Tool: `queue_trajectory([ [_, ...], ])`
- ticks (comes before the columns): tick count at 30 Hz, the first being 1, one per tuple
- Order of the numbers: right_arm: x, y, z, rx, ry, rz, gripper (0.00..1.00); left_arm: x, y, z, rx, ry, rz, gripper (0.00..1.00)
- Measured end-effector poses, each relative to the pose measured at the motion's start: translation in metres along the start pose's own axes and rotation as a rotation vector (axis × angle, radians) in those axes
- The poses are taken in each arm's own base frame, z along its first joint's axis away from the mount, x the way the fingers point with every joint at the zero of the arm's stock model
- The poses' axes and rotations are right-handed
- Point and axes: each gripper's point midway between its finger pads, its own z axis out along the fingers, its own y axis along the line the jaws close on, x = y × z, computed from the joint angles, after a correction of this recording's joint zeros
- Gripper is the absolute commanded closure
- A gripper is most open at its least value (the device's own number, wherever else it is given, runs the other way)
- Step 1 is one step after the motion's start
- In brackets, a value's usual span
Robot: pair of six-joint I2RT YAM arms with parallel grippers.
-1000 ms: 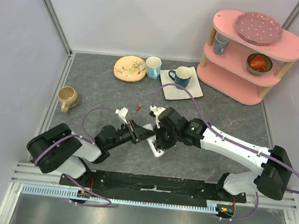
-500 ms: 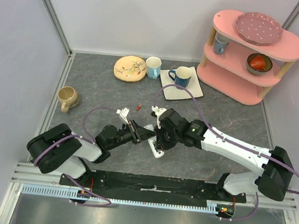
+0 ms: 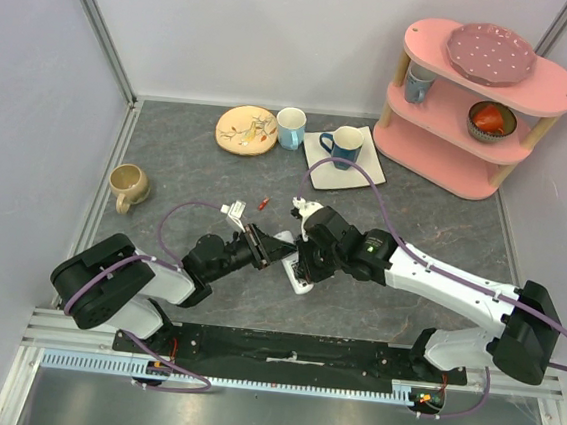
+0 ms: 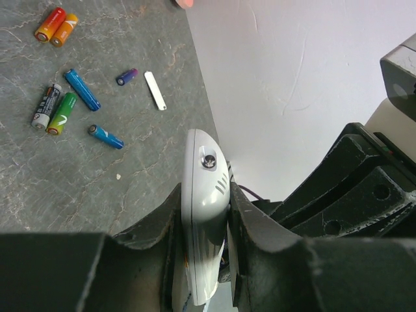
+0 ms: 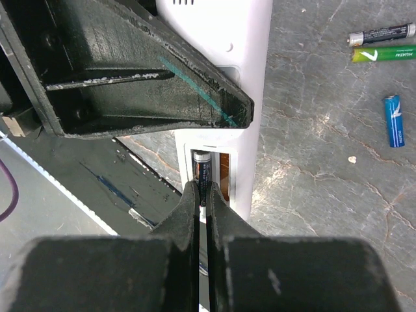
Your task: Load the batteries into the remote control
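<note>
My left gripper (image 4: 205, 218) is shut on the white remote control (image 4: 203, 195), pinching its front and back faces and holding it recess up. In the right wrist view the remote control (image 5: 250, 91) shows its open recess. My right gripper (image 5: 203, 195) is shut on a dark battery (image 5: 203, 170) whose far end lies inside that recess. Something orange-brown shows in the slot beside it. Several loose batteries lie on the table: a red-orange pair (image 4: 56, 26), blue (image 4: 81, 90), green (image 4: 60, 114), dark (image 5: 380, 34). From above, both grippers meet at the remote control (image 3: 299, 277).
A small white cover piece (image 4: 155, 90) lies near the loose batteries. A patterned plate (image 3: 246, 130), a light mug (image 3: 291, 127) and a blue mug (image 3: 346, 143) stand at the back. A tan mug (image 3: 128, 186) is at the left. The pink shelf (image 3: 450, 153) fills the back right.
Both arms have edged slightly to the right with the remote control between them. Both grips are unchanged.
</note>
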Motion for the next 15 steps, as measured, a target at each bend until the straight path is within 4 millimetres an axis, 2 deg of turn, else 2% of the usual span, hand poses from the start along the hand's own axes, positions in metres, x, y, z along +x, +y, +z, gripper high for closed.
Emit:
queue_trajectory([
  [10,-0.0040,-0.0052,0.0005,0.033,-0.023,-0.002,1.00,-0.0040,0.0022,0.0048,-0.026,-0.021,-0.026,0.98],
  [15,-0.0057,-0.0048,-0.0008,0.034,-0.033,0.008,0.94,-0.0050,0.0016,0.0055,-0.027,-0.029,-0.035,0.98],
])
